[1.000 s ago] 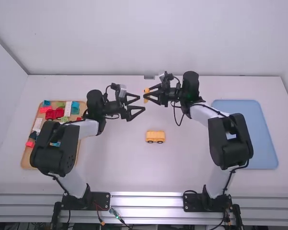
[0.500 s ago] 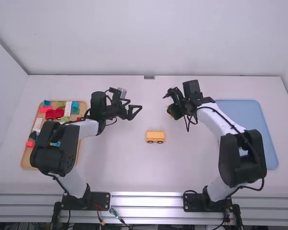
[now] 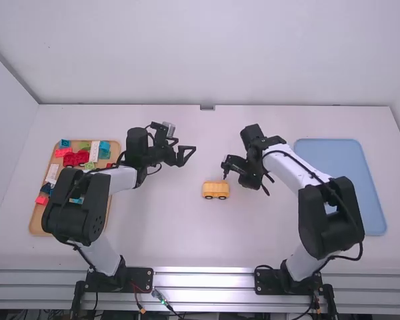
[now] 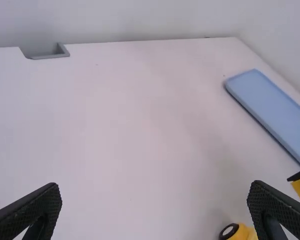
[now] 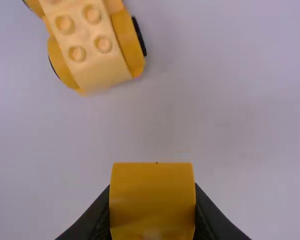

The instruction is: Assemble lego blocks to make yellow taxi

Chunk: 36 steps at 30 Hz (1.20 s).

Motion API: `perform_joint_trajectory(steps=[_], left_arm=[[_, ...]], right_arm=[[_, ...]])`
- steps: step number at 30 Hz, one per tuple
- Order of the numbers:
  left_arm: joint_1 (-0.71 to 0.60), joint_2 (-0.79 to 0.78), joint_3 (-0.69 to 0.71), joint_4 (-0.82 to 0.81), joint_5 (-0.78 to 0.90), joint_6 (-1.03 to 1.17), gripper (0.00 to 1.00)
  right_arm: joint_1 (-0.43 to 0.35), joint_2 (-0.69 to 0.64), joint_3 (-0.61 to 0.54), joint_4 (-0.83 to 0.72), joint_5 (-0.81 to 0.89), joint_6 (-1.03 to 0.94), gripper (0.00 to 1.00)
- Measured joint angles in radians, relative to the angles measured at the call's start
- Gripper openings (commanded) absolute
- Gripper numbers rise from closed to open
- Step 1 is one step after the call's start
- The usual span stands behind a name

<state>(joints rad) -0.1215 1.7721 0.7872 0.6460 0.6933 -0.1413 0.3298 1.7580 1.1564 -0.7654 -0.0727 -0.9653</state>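
The yellow wheeled base [image 3: 215, 190] stands on the table's middle; its studded top [image 5: 85, 45] faces up in the right wrist view. Close to its right, above the table, is my right gripper [image 3: 225, 175]. In its wrist view, the right gripper [image 5: 152, 202] is shut on a yellow block [image 5: 152, 195], apart from the base. Left of the middle, farther from the camera, my left gripper [image 3: 192, 155] hangs open over the table. The left wrist view has that gripper [image 4: 155, 210] with nothing between its fingers and a bit of the yellow base [image 4: 242, 232] by one finger.
A wooden tray [image 3: 37, 223] of red, white, green and blue bricks lies at the left, partly under the left arm. The blue tray [image 3: 340, 187] lies at the right, partly behind the right arm.
My right gripper has come away from near the left gripper, towards the camera, with the yellow block, and now points down beside the base. The left gripper has shifted slightly left.
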Motion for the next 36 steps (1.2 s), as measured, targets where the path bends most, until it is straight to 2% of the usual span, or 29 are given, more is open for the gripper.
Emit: perform_joint_trajectory(steps=[6,10,15,16,17,19,22,23,24,32,36], left_arm=[[0.0,0.0,0.0,0.0,0.0,0.004,0.99],[0.0,0.0,0.0,0.0,0.0,0.004,0.99],[0.0,0.0,0.0,-0.001,0.0,0.003,0.99],[0.0,0.0,0.0,-0.002,0.0,0.003,0.99],[0.0,0.0,0.0,-0.003,0.0,0.003,0.99],[0.0,0.0,0.0,-0.004,0.0,0.003,0.99],[0.0,0.0,0.0,-0.006,0.0,0.003,0.99],[0.0,0.0,0.0,-0.006,0.0,0.003,0.99],[0.0,0.0,0.0,-0.006,0.0,0.003,0.99],[0.0,0.0,0.0,-0.036,0.0,-0.018,0.99],[0.0,0.0,0.0,-0.056,0.0,-0.053,0.99]], right_arm=[[-0.005,0.112,0.0,0.01,0.002,-0.051,0.0],[0.019,0.179,0.0,0.019,0.024,-0.086,0.0],[0.059,0.185,0.0,0.077,0.058,-0.064,0.19],[0.06,0.185,0.0,0.078,0.057,-0.063,0.2],[0.062,0.185,0.0,0.082,0.063,-0.054,0.28],[0.062,0.185,0.0,0.08,0.066,-0.05,0.32],[0.059,0.185,0.0,0.067,0.076,-0.041,0.58],[0.059,0.185,0.0,0.065,0.077,-0.04,0.63],[0.059,0.185,0.0,0.059,0.078,-0.034,0.99],[0.059,0.184,0.019,0.041,0.104,-0.028,0.99],[0.034,0.147,0.043,0.032,0.034,-0.037,0.99]])
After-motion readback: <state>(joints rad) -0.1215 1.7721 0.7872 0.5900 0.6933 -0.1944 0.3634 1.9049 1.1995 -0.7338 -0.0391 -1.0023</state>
